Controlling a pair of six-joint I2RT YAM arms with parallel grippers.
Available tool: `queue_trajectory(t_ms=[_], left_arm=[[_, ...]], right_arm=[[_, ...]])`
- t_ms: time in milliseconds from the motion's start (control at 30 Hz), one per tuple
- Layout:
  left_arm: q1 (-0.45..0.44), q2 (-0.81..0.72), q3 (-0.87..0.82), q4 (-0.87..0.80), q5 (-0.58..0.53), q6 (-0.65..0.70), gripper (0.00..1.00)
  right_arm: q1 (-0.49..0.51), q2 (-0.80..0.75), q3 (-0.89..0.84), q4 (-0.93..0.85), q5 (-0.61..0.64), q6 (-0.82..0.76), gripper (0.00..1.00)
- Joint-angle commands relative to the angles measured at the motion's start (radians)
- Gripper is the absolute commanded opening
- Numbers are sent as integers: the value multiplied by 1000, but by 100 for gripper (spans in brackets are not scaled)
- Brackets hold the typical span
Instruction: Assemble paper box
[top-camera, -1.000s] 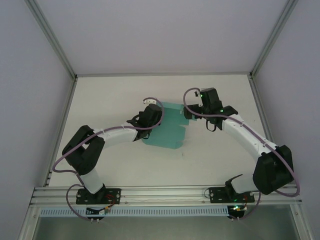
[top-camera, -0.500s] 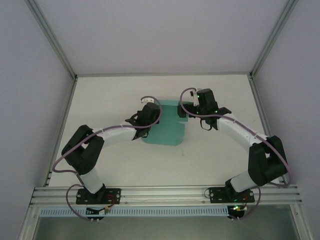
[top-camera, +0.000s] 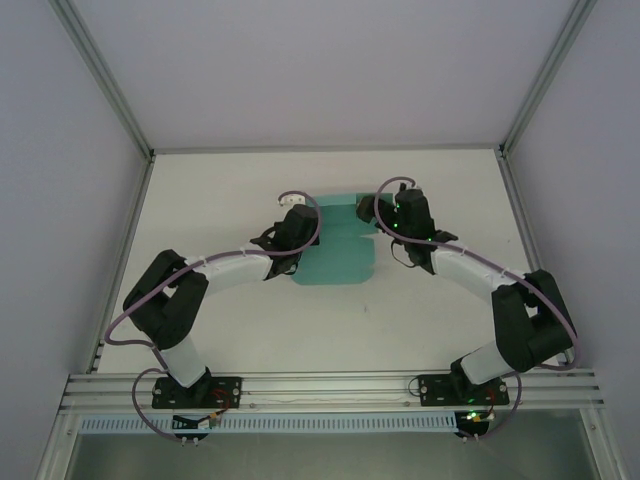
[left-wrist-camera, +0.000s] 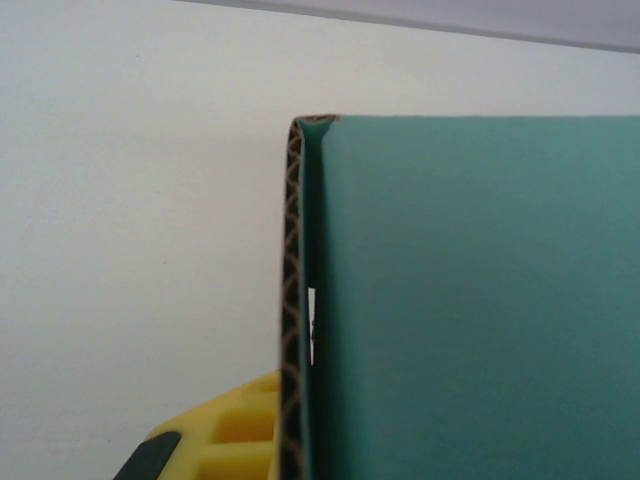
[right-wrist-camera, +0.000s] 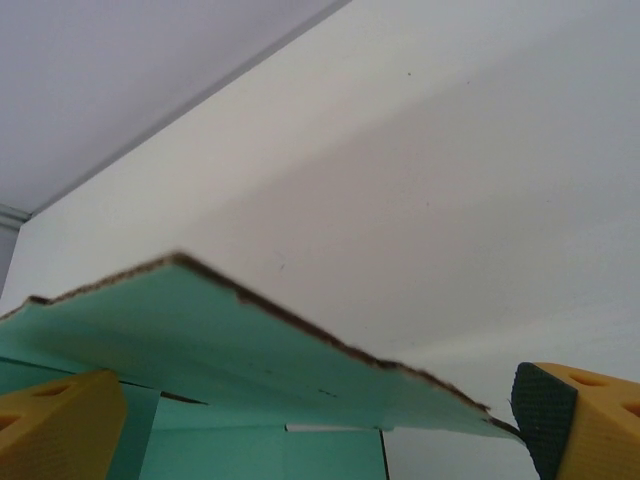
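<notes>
Paper box (top-camera: 340, 255) lies mid-bench (top-camera: 250, 325), toward the far edge.
Left tool (top-camera: 298, 238) is clenched on the box's left edge; right tool (right-wrist-camera: 315, 400) is released, fingers wide, straddling a raised flap.

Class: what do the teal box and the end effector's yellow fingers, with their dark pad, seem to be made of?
The paper box: corrugated card with a matte teal face; brown wavy fluting shows along its cut edge. The yellow fingers: probably moulded or printed plastic, smooth, with hollow recesses. The dark pad: perhaps rubber, judging by its fine texture.
</notes>
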Motion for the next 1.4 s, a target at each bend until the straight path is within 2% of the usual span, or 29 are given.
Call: queue_trajectory(t_ms=[0,200,367,500,633,767,1033,1233,1367], left_arm=[[-14,-30,8,6,-17,-23,0],[-13,-44,16,-22,-48,-23,0],[-13,-65,19,-40,-40,-9,0],[-13,-84,11,-33,-10,0,0],[-12,-82,9,-34,8,10,0],[-12,-73,5,-29,19,18,0],[-12,-54,0,-18,44,31,0],[-14,-34,26,-42,43,8,0],[-13,-21,43,-59,40,-13,0]], right_arm=[[11,-77,-16,-35,57,-9,100],[9,-245,-105,-280,104,-121,100],[-20,-333,-196,-366,121,-139,100],[-47,-287,-195,-350,98,-151,100],[-60,-178,-127,-311,72,-181,100],[-62,-90,-41,-320,114,-210,100],[-62,-42,19,-289,-12,-279,100],[-58,-41,-14,-174,-153,-230,100],[-33,-17,-9,-148,-145,-211,100]])
